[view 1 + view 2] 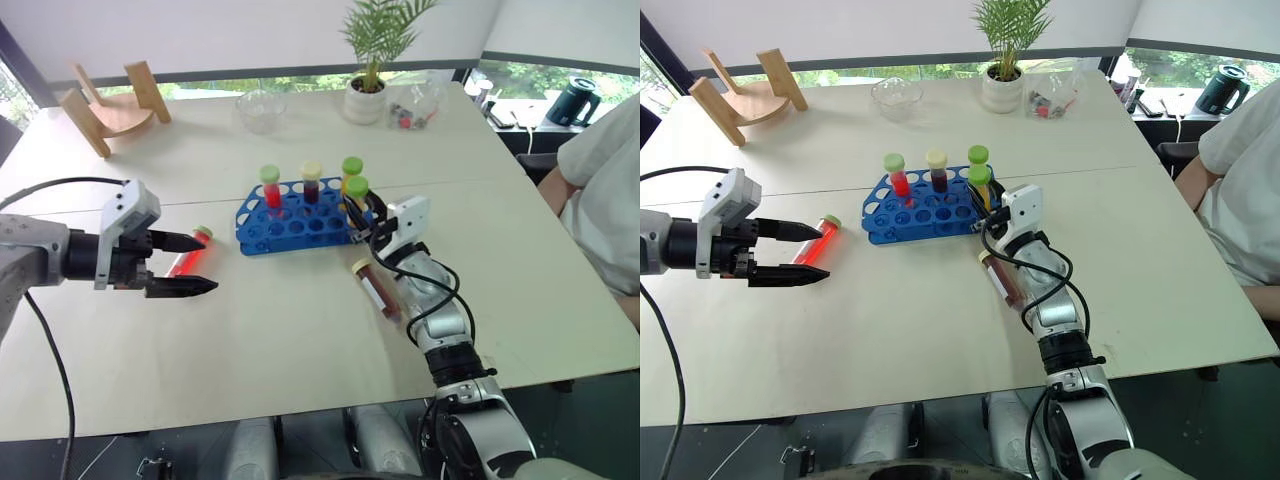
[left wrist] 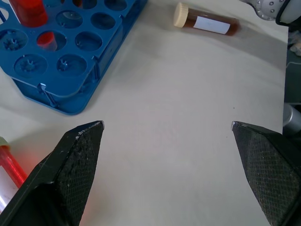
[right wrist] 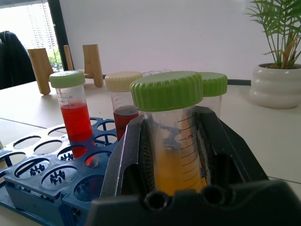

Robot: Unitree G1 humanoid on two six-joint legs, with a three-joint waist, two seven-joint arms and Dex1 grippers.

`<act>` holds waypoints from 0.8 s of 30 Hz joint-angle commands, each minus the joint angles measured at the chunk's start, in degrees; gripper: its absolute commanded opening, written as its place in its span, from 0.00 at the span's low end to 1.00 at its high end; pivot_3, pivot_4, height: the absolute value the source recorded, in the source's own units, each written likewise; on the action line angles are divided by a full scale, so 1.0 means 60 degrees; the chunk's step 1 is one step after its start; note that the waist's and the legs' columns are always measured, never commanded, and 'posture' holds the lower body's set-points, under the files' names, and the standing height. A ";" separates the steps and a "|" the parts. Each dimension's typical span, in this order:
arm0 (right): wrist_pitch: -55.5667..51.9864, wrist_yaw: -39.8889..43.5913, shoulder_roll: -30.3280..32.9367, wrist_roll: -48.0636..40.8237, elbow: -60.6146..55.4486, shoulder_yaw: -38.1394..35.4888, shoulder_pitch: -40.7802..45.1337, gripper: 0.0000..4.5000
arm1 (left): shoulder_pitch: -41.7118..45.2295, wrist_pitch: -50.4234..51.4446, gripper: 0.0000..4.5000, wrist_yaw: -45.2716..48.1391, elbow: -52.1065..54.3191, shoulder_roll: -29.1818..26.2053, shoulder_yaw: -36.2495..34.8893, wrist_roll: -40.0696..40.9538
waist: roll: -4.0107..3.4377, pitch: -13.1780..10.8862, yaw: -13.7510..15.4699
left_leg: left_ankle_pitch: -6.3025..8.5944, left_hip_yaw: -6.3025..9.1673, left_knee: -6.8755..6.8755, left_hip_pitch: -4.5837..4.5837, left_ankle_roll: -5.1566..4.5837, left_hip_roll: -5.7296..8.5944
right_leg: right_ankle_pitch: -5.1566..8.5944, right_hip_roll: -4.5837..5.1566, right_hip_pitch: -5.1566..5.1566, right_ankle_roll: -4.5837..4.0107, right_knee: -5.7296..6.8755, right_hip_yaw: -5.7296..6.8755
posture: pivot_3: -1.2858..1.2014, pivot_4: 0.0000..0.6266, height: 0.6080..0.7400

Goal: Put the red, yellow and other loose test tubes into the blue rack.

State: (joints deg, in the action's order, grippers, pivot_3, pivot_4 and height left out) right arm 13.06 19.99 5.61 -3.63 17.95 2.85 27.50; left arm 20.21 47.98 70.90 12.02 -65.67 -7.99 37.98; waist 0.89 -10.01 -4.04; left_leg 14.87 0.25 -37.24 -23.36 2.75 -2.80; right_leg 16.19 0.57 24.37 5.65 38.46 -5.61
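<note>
A yellow tube (image 3: 171, 141) is clamped upright in the right end effector (image 1: 362, 212) over the blue rack (image 1: 300, 218) for insertion, while the left end effector (image 1: 185, 265) is held spread beside a red tube (image 1: 188, 258).

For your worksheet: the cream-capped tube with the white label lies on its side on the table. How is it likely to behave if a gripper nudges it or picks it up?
The cream-capped tube is round and lying flat on the smooth table, so a nudge would probably roll it. It looks like smooth clear plastic, so the fingers may slip unless they close squarely across its body. Being small and only partly filled, it is likely light.
</note>
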 commanded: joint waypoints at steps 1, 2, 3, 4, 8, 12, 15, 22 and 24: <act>0.0178 -0.0012 0.0011 -0.0096 -0.0321 -0.0078 0.0129 0.19 | 0.0006 -0.0147 1.00 0.0052 -0.0007 -0.0077 -0.0295 0.0008 | 0.0000 0.0000 0.0000 | 0.0000 -0.0001 0.0000 0.0000 0.0000 0.0000 | 0.0000 0.0000 0.0000 0.0000 0.0000 0.0000 | 0.52 0.24 1.00; 0.0154 -0.0001 0.0000 -0.0097 -0.0403 -0.0053 0.0057 0.19 | 0.0011 -0.0158 1.00 0.0064 -0.0024 -0.0083 -0.0289 0.0001 | 0.0000 0.0000 0.0000 | 0.0000 0.0000 -0.0001 0.0000 0.0000 0.0000 | 0.0000 0.0000 0.0000 0.0000 0.0000 0.0000 | 0.52 0.24 1.00; 0.0141 0.0004 -0.0010 -0.0096 -0.0460 -0.0033 -0.0002 0.19 | 0.0017 -0.0165 1.00 0.0072 -0.0037 -0.0087 -0.0283 -0.0003 | 0.0000 0.0000 0.0001 | 0.0000 0.0000 -0.0001 0.0000 0.0000 0.0000 | 0.0000 0.0000 0.0000 0.0000 0.0000 0.0000 | 0.52 0.24 1.00; 0.0129 0.0009 -0.0016 -0.0096 -0.0506 -0.0018 -0.0058 0.19 | 0.0011 -0.0168 1.00 0.0080 -0.0035 -0.0088 -0.0283 -0.0001 | 0.0000 0.0000 0.0001 | 0.0000 0.0000 0.0000 0.0000 0.0000 0.0000 | 0.0000 0.0000 0.0000 0.0000 0.0000 0.0000 | 0.52 0.24 1.00; 0.0093 -0.0076 -0.0002 -0.0070 -0.0571 -0.0062 -0.0128 0.51 | 0.0023 -0.0202 1.00 0.0101 -0.0057 -0.0062 -0.0241 -0.0013 | 0.0000 0.0000 -0.0002 | 0.0000 0.0000 0.0001 0.0000 0.0000 0.0000 | 0.0000 0.0000 0.0000 0.0000 0.0000 0.0000 | 0.52 0.24 1.00; -0.0001 -0.0133 0.0142 -0.0056 -0.0762 -0.0147 -0.0093 0.98 | 0.0062 -0.0205 1.00 0.0098 -0.0064 -0.0017 -0.0193 0.0000 | 0.0000 0.0000 -0.0002 | 0.0000 0.0000 0.0000 0.0000 0.0000 0.0000 | 0.0000 0.0000 0.0000 0.0000 0.0000 0.0000 | 0.52 0.24 1.00; -0.0283 -0.0068 0.0329 -0.0130 -0.1230 -0.0184 -0.0141 0.99 | 0.0025 -0.0243 1.00 0.0052 -0.0033 0.0030 -0.0170 -0.0029 | -0.0001 0.0000 0.0006 | 0.0000 0.0000 0.0000 0.0000 0.0000 0.0000 | 0.0000 0.0000 0.0000 0.0000 0.0000 0.0000 | 0.52 0.24 1.00; -0.3711 0.1297 0.2510 -0.1802 -0.4792 -0.1027 -0.0265 0.99 | 0.0077 -0.0375 1.00 -0.0071 0.0047 0.0357 0.0098 -0.0113 | -0.0003 -0.0002 0.0035 | 0.0000 0.0001 -0.0005 -0.0005 0.0000 0.0003 | 0.0000 0.0005 0.0000 0.0001 -0.0001 0.0000 | 0.52 0.24 1.00; -0.4937 0.1831 0.3285 -0.2633 -0.5267 -0.1402 -0.0072 0.99 | 0.0233 -0.0414 1.00 -0.0069 0.0045 0.0456 0.0267 -0.0172 | -0.0003 -0.0002 0.0039 | 0.0000 0.0001 -0.0007 -0.0005 0.0000 0.0004 | 0.0000 0.0005 -0.0001 0.0001 -0.0001 0.0000 | 0.52 0.24 1.00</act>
State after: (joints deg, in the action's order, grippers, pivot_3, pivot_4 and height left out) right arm -10.81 28.28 23.23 -14.35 -8.96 -2.73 25.23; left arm 20.30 46.64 70.31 11.63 -62.93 -6.78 37.35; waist 0.87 -10.02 -3.81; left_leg 14.87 0.27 -37.29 -23.39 2.74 -2.78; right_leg 16.18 0.58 24.35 5.65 38.45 -5.61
